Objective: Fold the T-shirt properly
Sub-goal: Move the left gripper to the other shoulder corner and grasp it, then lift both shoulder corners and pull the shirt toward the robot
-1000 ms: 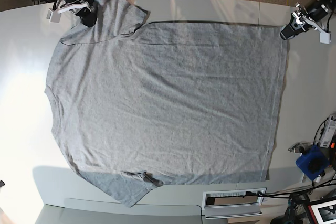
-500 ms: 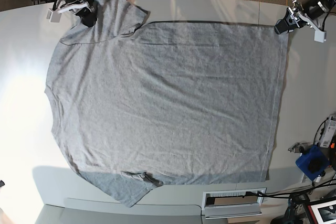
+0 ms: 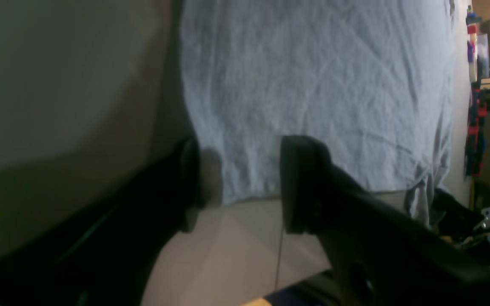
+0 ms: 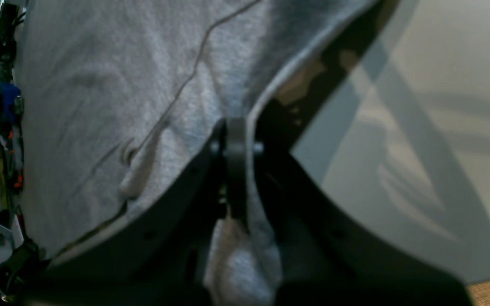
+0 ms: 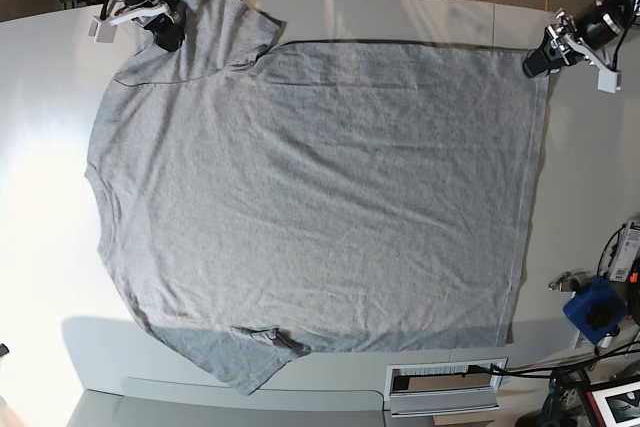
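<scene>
Shirt [image 5: 310, 197] spread flat on table [image 5: 40, 207], plain side up; no fold made yet. R gripper [image 4: 236, 170] clamped on sleeve at far corner. L gripper [image 3: 245, 182] agape at hem corner, gripping nothing. All folds left.

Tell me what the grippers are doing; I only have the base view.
Observer: The right wrist view shows the right gripper shut on the T-shirt, grey fabric pinched between its fingers.
Operator: Report the left one.
Observer: The left wrist view shows the left gripper open, its fingers straddling the T-shirt's corner, one over fabric, one over the table.
Operator: Confirm whether it grips anything.
Observer: No; the gap between the fingers is wide, and the hem lies flat below.
</scene>
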{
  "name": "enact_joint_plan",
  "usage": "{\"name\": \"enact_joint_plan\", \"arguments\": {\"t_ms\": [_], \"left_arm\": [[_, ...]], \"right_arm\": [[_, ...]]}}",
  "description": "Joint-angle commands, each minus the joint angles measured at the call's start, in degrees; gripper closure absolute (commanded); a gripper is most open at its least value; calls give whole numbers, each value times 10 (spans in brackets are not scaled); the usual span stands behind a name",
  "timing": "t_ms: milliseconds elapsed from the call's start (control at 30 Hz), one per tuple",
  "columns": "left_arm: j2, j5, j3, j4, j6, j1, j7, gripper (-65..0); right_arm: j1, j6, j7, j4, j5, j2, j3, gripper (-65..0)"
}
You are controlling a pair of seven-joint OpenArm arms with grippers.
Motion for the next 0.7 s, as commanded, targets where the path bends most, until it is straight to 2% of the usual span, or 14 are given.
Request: {"name": "enact_joint_plan", "arguments": {"t_ms": [0,167,233,333,367,433,533,667], "left_arm": [[-4,18,0,2,19,0,12,-283],[7,17,0,2,19,0,12,-272],[7,17,0,2,19,0,12,-209],[7,15,0,2,19,1,9,-33],[7,15,0,2,19,2,1,0],[5,15,0,2,18,2,-6,0],[1,15,0,2,-13,2,-8,0],[1,13,0,2,-16,2,-15,0]], "right_arm": [[-6,-3,-4,3,-7,2,2,0],[-6,-3,-5,3,-7,2,2,0],[-6,-3,-4,3,-7,2,2,0],[-6,-3,-5,3,-7,2,2,0],[-6,-3,-5,3,-7,2,2,0],[-6,0,-6,3,-5,2,2,0],[-7,29,-10,3,8,2,2,0],[-7,39,-14,3,7,2,2,0]]}}
